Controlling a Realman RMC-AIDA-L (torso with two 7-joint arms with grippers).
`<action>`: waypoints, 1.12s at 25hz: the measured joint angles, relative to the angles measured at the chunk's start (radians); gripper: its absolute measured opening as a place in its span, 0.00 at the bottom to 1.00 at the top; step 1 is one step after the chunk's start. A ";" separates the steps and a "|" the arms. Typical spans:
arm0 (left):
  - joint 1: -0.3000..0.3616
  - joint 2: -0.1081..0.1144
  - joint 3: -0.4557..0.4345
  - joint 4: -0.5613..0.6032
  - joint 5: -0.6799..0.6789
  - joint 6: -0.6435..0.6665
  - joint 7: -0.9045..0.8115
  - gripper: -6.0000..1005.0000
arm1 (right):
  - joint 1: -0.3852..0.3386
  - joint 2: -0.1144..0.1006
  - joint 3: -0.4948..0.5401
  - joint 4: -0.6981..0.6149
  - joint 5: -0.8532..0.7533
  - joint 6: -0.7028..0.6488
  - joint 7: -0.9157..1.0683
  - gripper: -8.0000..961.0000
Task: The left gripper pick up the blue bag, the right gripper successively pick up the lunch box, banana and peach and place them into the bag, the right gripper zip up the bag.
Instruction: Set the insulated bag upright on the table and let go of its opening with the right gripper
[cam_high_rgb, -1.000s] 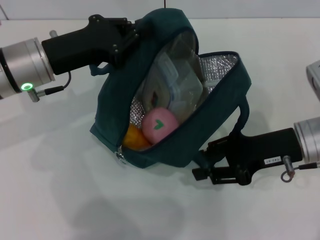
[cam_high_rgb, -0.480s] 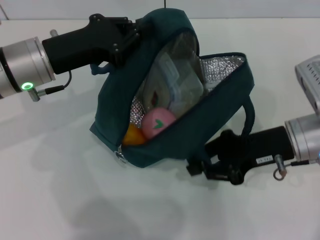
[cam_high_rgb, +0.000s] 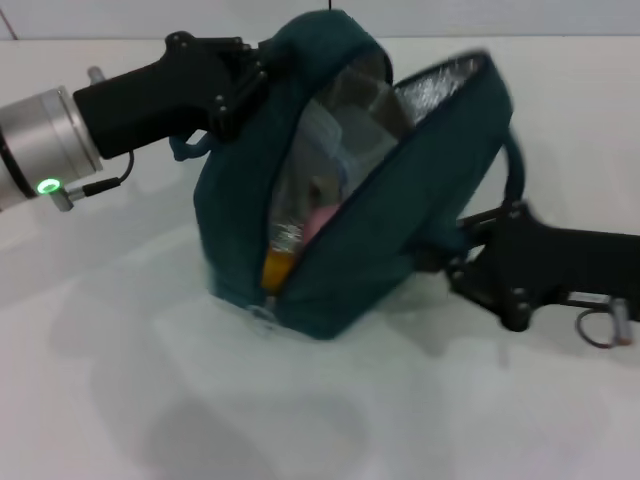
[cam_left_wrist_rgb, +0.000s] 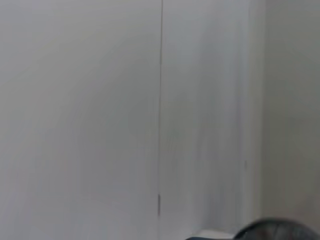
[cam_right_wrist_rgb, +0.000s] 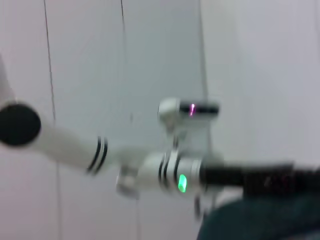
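- Bag: stands tilted on the white table, toward its far edge, mouth part open with the foil lining showing.
- Contents: lunch box, peach and banana all sit inside — only slivers of the fruit show through the gap.
- Left gripper: fingers closed on the bag's upper rim on the robot's left, holding it up.
- Right gripper: pressed against the bag's right flank, near a handle; its fingers are nearly shut, apparently on some of the bag's cloth; whether that is the handle strap cannot be told.
- Stage, as judged: loading done, zipping not yet done.
- Risk: the bag leans on both grips — a hard pull along the zip could drag it over or out of the left fingers.
- Risk: the lunch box crowds the opening and may snag the closing zip.
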 joint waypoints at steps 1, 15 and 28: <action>0.005 0.000 0.002 -0.019 -0.024 0.007 0.038 0.06 | -0.020 -0.001 0.001 0.000 0.035 -0.026 -0.029 0.07; 0.044 -0.006 0.004 -0.289 -0.122 0.248 0.565 0.06 | -0.053 -0.053 0.250 0.039 0.038 -0.059 0.071 0.07; -0.003 -0.016 0.003 -0.525 -0.293 0.157 0.730 0.06 | 0.048 -0.050 0.247 0.043 -0.169 -0.014 0.171 0.07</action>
